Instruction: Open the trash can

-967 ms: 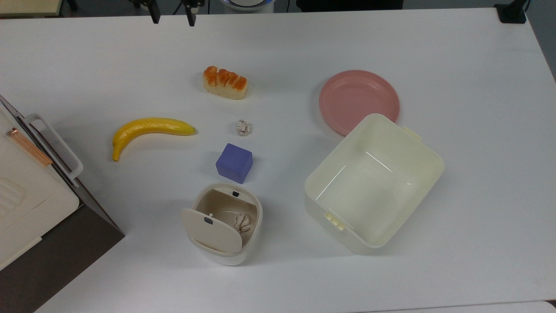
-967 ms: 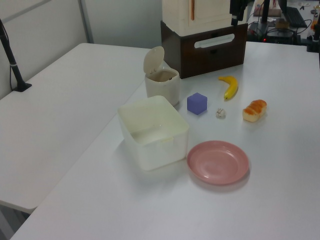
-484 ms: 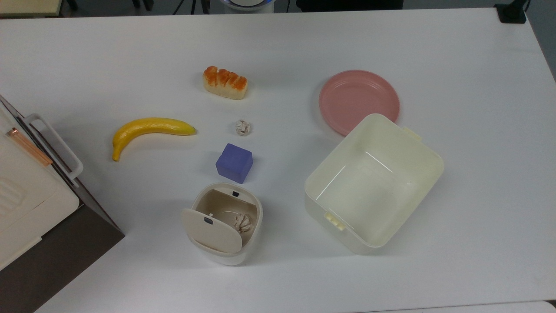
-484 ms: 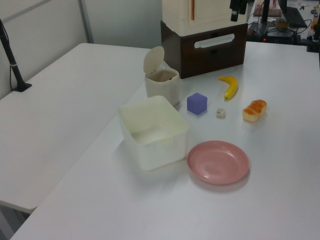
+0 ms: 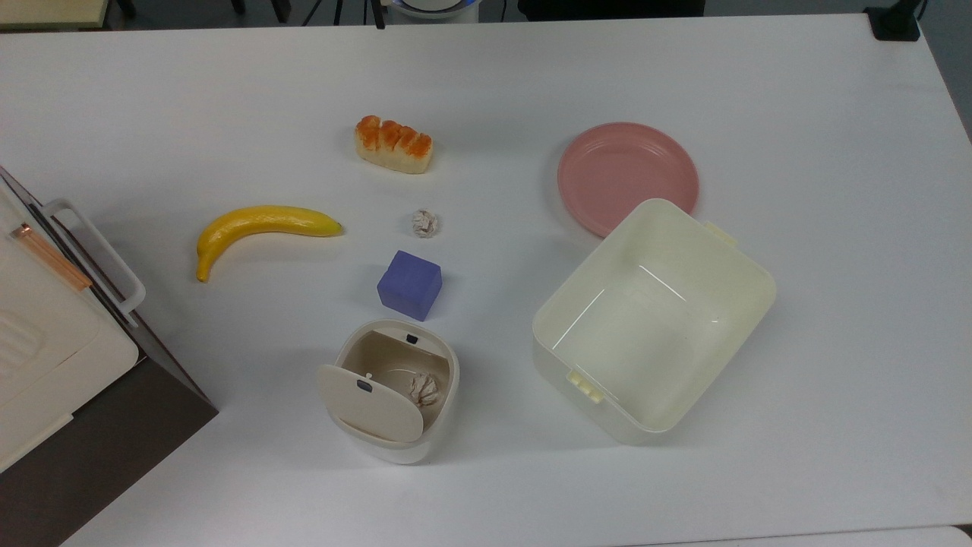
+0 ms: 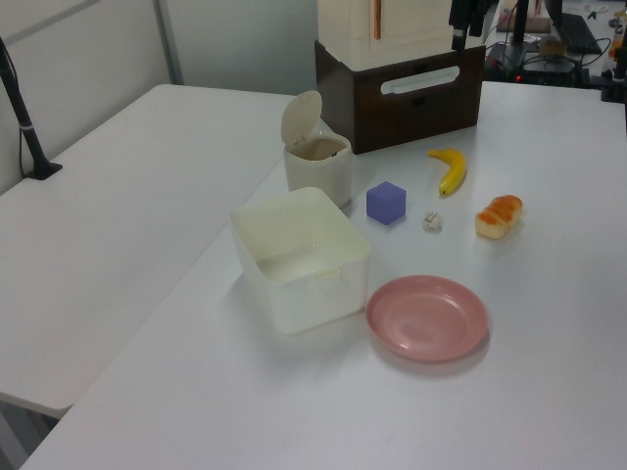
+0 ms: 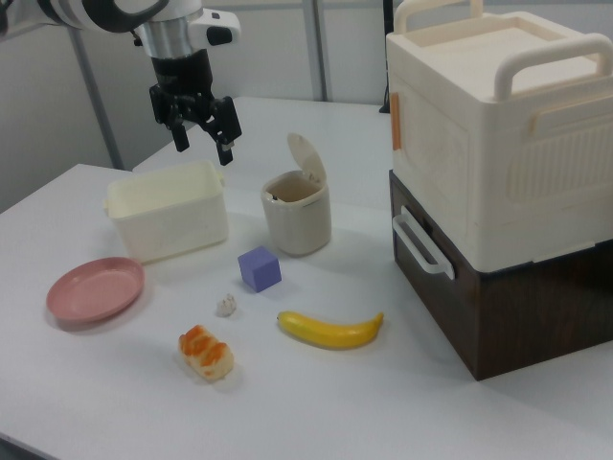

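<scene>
Trash can (image 7: 298, 215) lid (image 7: 306, 156) stands up, task looks done; gripper (image 7: 202, 137), fingers spread and empty, hangs at its 10 o'clock

White table (image 5: 797, 91) carries everything — top view, going left to right: white box w/ bar handle (image 5: 45, 327) stacked on a dark brown base (image 5: 114, 441) at the left edge; banana (image 5: 258, 228); bread piece w/ orange top (image 5: 393, 144) toward the far edge; small paper wad (image 5: 424, 223) just below it; purple cube (image 5: 410, 285); trash can (image 5: 391, 391), lid up, near the front edge, close to the cube but not touching. Cream tub (image 5: 653, 319) sits at an angle on the top view's right — its far corner overlaps the pink plate (image 5: 626, 175); can't tell if they touch.
</scene>
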